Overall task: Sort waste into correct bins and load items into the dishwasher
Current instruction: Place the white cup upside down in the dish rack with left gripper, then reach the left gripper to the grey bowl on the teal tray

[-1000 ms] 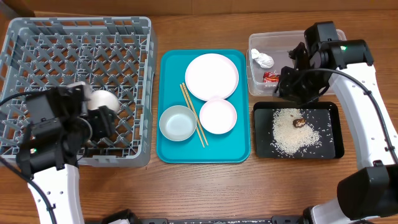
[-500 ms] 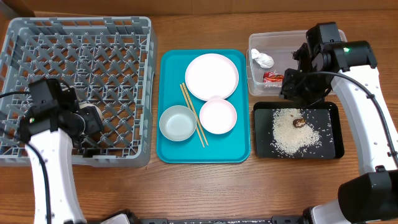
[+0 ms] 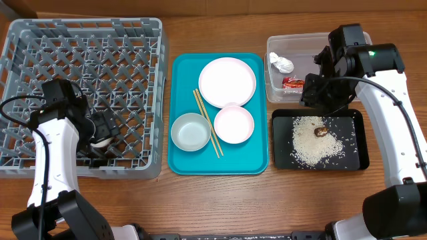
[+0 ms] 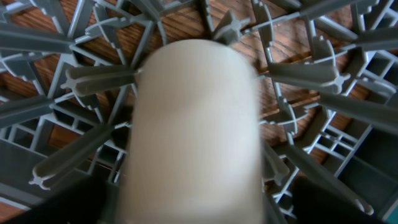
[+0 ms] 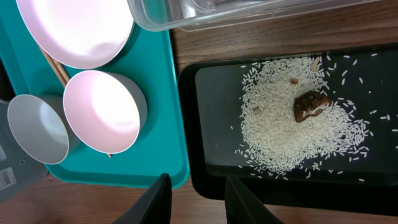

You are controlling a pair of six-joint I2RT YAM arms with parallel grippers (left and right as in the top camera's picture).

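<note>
In the near part of the grey dish rack, the left gripper reached down among the pegs with the small white cup between its widely spread fingers. The cup was blurred, but they had let go of it. At the right, the right gripper hung over the black tray, its fingers a little apart and holding nothing. Rice grains and a brown scrap lay in that tray. Beyond it, the clear tub held the tissue wad and the red wrapper. On the turquoise tray sat the white plate, small dish, grey bowl and chopsticks.
</note>
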